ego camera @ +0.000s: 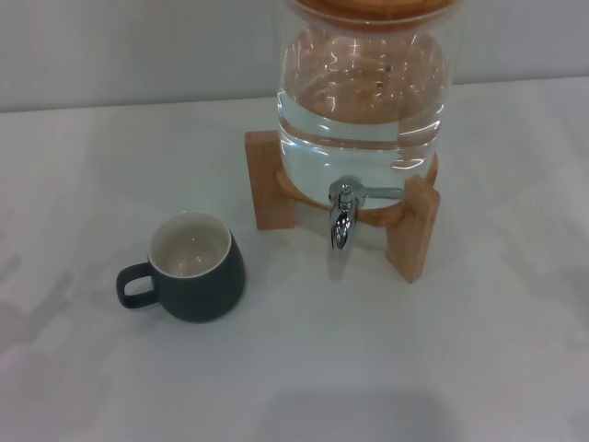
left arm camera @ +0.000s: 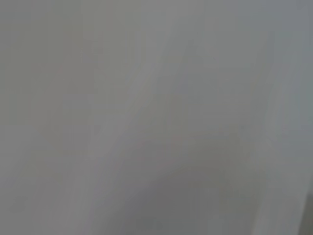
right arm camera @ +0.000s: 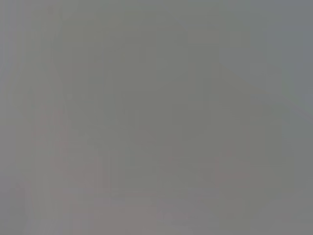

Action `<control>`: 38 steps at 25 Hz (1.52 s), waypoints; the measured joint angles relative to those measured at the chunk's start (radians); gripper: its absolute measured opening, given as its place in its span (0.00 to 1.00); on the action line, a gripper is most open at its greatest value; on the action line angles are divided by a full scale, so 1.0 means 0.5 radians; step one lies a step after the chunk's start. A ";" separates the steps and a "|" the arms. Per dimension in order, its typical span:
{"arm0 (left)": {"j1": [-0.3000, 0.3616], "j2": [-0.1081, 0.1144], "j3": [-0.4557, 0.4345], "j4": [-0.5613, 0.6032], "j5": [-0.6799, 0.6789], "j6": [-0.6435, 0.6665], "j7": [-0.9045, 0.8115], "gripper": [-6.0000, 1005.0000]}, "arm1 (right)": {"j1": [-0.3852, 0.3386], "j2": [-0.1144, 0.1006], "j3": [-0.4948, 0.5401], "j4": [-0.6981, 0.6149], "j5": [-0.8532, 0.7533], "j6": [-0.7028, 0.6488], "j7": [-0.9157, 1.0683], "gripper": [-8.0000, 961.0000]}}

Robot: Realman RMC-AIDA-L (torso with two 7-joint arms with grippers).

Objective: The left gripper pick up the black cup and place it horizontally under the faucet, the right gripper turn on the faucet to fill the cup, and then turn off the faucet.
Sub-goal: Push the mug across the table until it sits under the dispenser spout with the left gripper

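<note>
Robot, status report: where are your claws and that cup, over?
Both claws out of view. Black cup upright on table, left of faucet, untouched. Nothing between them.

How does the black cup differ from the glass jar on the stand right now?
The black cup is small, opaque and dark with a cream inside; the glass jar is far larger and clear. The cup looks empty and open-topped; the jar holds water under a wooden lid. The cup sits directly on the table; the jar rests on a wooden stand. Both stand upright.
</note>
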 joint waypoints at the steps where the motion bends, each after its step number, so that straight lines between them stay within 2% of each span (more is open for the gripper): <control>1: 0.006 -0.001 0.000 -0.003 0.023 -0.003 -0.001 0.89 | 0.000 -0.001 0.000 -0.006 0.004 -0.002 -0.001 0.88; 14: 0.032 -0.017 0.001 -0.066 0.229 -0.002 0.040 0.88 | -0.030 -0.002 0.027 -0.061 0.060 -0.051 0.000 0.88; 21: 0.061 -0.021 0.007 -0.146 0.316 0.011 0.107 0.88 | 0.003 -0.002 0.028 -0.095 0.062 -0.093 0.001 0.88; 25: 0.002 -0.020 0.021 -0.246 0.340 0.059 0.189 0.88 | 0.019 -0.002 0.024 -0.097 0.061 -0.099 0.001 0.88; 38: -0.193 -0.021 0.230 -0.378 0.366 0.381 0.232 0.89 | -0.010 -0.002 0.028 -0.098 0.058 -0.082 0.001 0.88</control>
